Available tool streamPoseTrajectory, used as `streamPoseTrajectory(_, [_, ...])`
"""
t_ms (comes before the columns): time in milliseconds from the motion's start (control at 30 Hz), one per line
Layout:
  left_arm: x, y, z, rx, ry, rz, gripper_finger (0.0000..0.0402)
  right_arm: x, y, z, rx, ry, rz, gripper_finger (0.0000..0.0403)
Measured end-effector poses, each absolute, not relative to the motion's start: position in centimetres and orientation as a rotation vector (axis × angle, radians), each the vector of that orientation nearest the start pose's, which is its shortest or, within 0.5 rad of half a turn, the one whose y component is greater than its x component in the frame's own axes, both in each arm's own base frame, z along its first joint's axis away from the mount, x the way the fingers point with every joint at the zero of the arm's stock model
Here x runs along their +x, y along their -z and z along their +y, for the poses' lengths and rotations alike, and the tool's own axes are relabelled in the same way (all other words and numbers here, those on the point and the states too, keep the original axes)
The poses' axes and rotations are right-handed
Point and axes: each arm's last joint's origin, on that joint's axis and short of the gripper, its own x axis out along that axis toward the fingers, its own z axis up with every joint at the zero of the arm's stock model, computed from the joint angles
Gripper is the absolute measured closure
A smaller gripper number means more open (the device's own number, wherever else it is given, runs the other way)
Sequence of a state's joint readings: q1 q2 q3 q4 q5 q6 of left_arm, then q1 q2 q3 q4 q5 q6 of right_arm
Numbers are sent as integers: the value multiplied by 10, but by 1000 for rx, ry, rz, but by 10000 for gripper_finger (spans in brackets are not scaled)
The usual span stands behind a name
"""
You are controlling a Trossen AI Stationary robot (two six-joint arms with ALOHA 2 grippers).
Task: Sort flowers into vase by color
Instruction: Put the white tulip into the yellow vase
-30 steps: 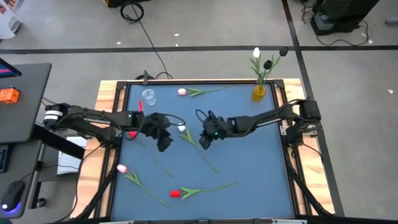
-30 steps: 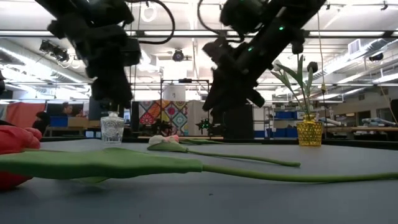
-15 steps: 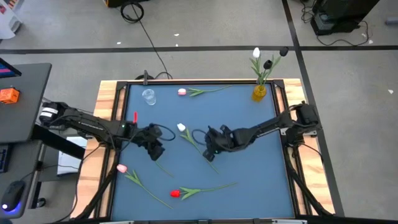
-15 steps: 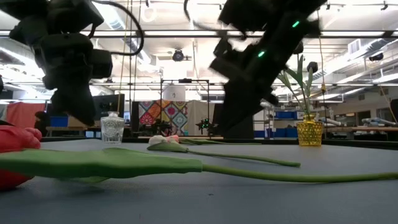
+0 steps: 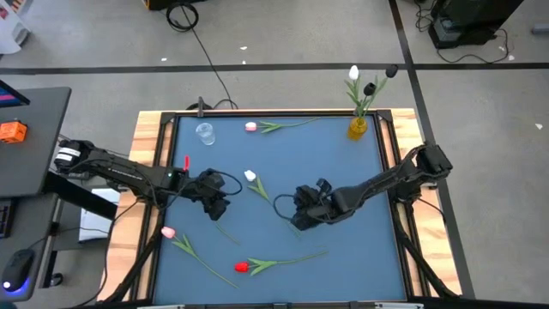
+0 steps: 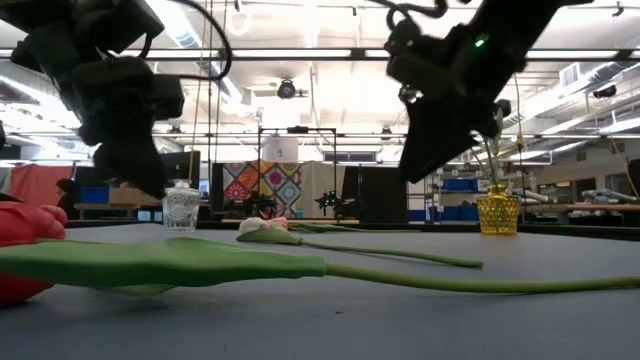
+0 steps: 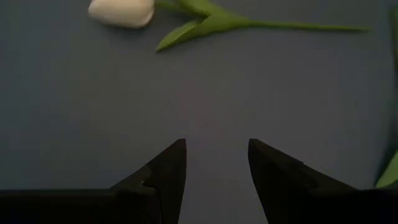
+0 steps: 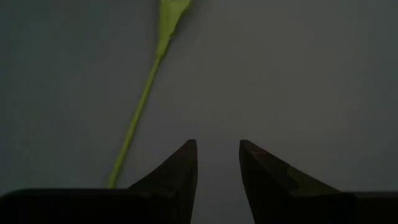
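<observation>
While both arms reach in over the blue table (image 5: 343, 163) in the high view, the left gripper (image 5: 217, 206) sits left of centre and the right gripper (image 5: 302, 215) just right of centre, with the white tulip (image 5: 250, 176) lying between them, its stem running down toward the right gripper. A pink tulip (image 5: 250, 127) lies near the far edge beside a clear glass vase (image 5: 204, 132), another pink one (image 5: 168, 233) lies by the left edge, and a red tulip (image 5: 242, 267) rests near the front. A yellow vase (image 5: 358, 127) at the far right corner holds a white and two dark flowers

In the low view, the red tulip (image 6: 25, 235) fills the near left, its stem stretching right across the table; both grippers hang above the surface, holding nothing that shows

In the left wrist view, the left gripper (image 7: 216, 163) has its fingers parted over bare table, the white tulip (image 7: 122, 11) ahead of them and apart from them

In the right wrist view, the right gripper (image 8: 217, 160) is likewise spread and empty, a green stem (image 8: 140, 112) lying just beside one finger, not between the two
</observation>
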State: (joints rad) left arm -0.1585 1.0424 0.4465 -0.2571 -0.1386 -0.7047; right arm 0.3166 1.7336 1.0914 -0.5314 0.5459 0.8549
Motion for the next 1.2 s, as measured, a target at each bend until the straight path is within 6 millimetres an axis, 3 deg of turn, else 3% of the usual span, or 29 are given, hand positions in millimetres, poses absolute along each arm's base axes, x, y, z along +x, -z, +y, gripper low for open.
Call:
streamPoseTrajectory(267, [194, -180, -27, -540, -223, 692, 224, 349, -191, 56, 246, 388, 795, 275])
streamPoseTrajectory(433, [196, -184, -28, -594, -215, 648, 224, 360, -199, 44, 210, 335, 702, 275])
streamPoseTrajectory(900, [192, -180, -34, -615, -215, 702, 224, 386, -162, 35, 150, 308, 658, 261])
streamPoseTrajectory(1200, [192, -181, -36, -612, -207, 694, 224, 387, -142, 37, 197, 334, 714, 260])
